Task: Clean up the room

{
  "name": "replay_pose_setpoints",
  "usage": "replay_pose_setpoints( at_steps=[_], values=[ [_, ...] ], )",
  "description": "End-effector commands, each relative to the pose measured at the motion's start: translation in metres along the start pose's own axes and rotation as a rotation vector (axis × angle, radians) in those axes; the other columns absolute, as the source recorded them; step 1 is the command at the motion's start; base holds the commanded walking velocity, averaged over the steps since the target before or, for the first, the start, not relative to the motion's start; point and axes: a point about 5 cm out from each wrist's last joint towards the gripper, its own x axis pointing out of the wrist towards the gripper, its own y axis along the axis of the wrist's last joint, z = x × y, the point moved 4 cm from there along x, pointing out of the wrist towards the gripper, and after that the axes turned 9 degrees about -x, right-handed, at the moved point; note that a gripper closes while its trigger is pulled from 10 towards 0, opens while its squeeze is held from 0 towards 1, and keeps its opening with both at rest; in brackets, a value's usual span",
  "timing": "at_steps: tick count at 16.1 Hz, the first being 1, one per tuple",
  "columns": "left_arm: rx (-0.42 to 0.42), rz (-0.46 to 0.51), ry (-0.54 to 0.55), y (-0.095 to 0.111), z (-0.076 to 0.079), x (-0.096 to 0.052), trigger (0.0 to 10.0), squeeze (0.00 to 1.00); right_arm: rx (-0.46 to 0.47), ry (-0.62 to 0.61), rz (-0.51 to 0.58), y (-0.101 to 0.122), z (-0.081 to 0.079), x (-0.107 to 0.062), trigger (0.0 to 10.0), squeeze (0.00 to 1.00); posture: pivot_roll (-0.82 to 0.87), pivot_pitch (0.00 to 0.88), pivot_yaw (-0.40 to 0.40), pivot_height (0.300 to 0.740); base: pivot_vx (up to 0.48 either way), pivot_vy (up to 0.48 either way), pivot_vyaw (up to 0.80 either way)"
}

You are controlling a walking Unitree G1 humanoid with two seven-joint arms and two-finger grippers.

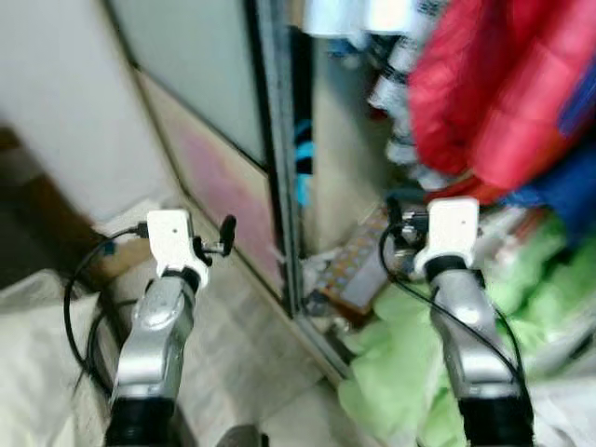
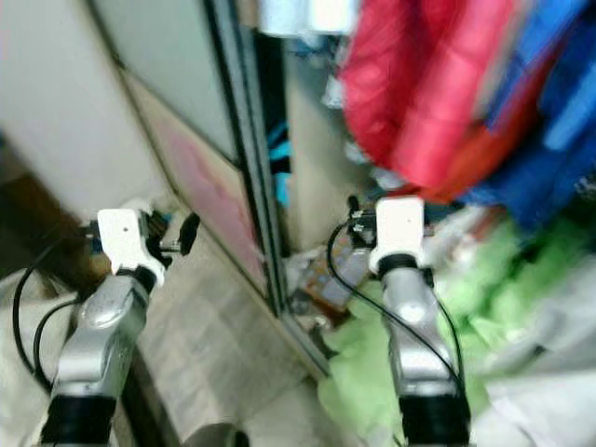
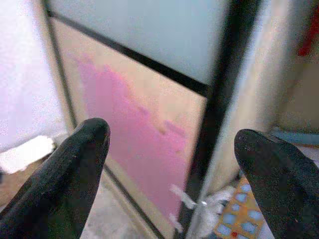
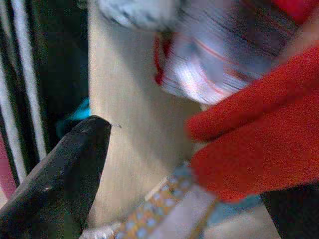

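I face an open wardrobe. Its sliding door [image 1: 223, 158], frosted with a pink patch, stands to the left of a dark frame post [image 1: 279, 168]. A red padded jacket [image 1: 503, 84] hangs inside at the upper right. A pale green cloth [image 1: 410, 363] lies heaped on the floor under my right arm. A patterned flat box [image 1: 358, 265] lies at the wardrobe's foot. Both arms are raised. My left gripper [image 3: 172, 139] is open and points at the door's pink panel. My right gripper [image 4: 194, 164] is open and points into the wardrobe, close to the red jacket [image 4: 259, 144].
A white wall [image 1: 56, 93] rises on the left, with beige bedding [image 1: 37, 354] low beside my left arm. Blue clothing [image 1: 573, 186] hangs beside the red jacket, and a striped garment [image 4: 219, 59] hangs to the left of it. Pale floor [image 1: 242, 345] runs along the door track.
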Motion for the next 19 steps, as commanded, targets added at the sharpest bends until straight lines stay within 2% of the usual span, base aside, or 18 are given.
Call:
replay_pose_setpoints(
  at_steps=[1,3,19],
  values=[
    [0.028,0.007,0.029,0.003,-0.008,0.000,10.0,0.00,0.022,0.028,0.022,0.006,-0.010,0.004,10.0,0.00,0.01,0.000,0.031,0.740,0.000,0.000,0.79],
    [0.058,0.011,0.023,0.001,-0.010,-0.002,10.0,0.00,0.025,0.028,0.022,0.005,-0.010,0.004,10.0,0.00,0.01,0.000,0.030,0.740,0.000,0.000,0.79],
    [0.041,0.015,0.049,-0.001,-0.010,0.003,10.0,0.00,0.034,0.104,0.043,0.005,-0.022,0.010,10.0,0.00,0.01,0.000,0.018,0.740,0.000,0.000,0.79]
  ],
)
